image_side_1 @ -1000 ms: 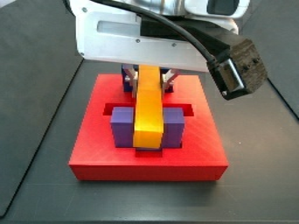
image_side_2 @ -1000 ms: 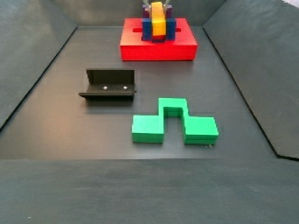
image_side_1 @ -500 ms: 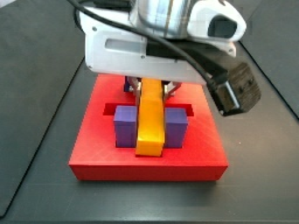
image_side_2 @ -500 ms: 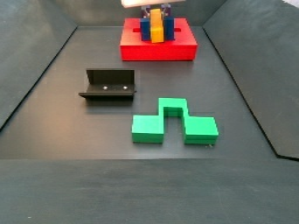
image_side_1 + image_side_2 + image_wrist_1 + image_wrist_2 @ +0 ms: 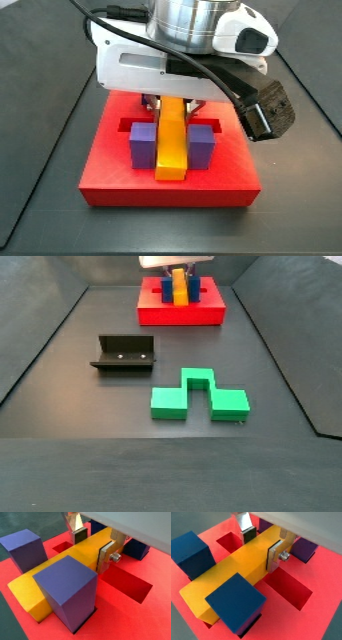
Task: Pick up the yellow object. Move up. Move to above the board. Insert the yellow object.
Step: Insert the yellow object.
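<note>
The yellow object (image 5: 170,140) is a long bar lying across the red board (image 5: 120,185), its front part down between two purple blocks (image 5: 140,140). In both wrist views the bar (image 5: 67,567) (image 5: 238,567) runs between upright blocks, purple ones (image 5: 67,592) and blue ones (image 5: 234,599), above the board (image 5: 133,619) (image 5: 321,577). My gripper (image 5: 93,548) (image 5: 262,546) is over the board's far half, shut on the bar's rear part, one pad on each long side. In a side view the gripper (image 5: 178,268) and bar (image 5: 178,286) sit at the far end over the board (image 5: 181,314).
A dark L-shaped fixture (image 5: 124,353) stands on the floor at mid-left. A green notched block (image 5: 198,396) lies nearer the front. Open recessed slots (image 5: 127,587) cut the board beside the bar. Dark sloping walls edge the floor.
The gripper has come down with the bar. The bar's front end has dropped from a tilt to lie low between the purple blocks.
</note>
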Available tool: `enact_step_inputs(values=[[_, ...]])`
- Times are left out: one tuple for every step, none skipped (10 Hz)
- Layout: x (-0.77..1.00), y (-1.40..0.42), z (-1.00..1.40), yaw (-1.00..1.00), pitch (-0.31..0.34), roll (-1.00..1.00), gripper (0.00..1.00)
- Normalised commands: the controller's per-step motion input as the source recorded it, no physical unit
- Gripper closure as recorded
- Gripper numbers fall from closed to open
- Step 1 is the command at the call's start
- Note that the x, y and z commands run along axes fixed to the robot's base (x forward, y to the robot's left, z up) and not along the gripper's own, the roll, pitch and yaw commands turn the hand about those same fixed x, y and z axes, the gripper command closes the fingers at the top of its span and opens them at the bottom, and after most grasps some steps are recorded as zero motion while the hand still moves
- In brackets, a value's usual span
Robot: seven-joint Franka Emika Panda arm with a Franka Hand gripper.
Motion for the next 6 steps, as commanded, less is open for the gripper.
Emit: enact_step_inputs(values=[[0.0,-0.03,-0.3,0.0,0.0,0.09,1.0],[0.0,0.0,-0.39,0.01,0.0,0.09,1.0],[0.0,0.0,-0.45,0.02,0.0,0.09,1.0],[0.0,-0.05,-0.29,0.03,0.0,0.08,1.0],[0.0,-0.04,0.0,0.0,0.0,0.0,1.0],[0.0,0.0,0.0,0.0,0.0,0.0,1.0]])
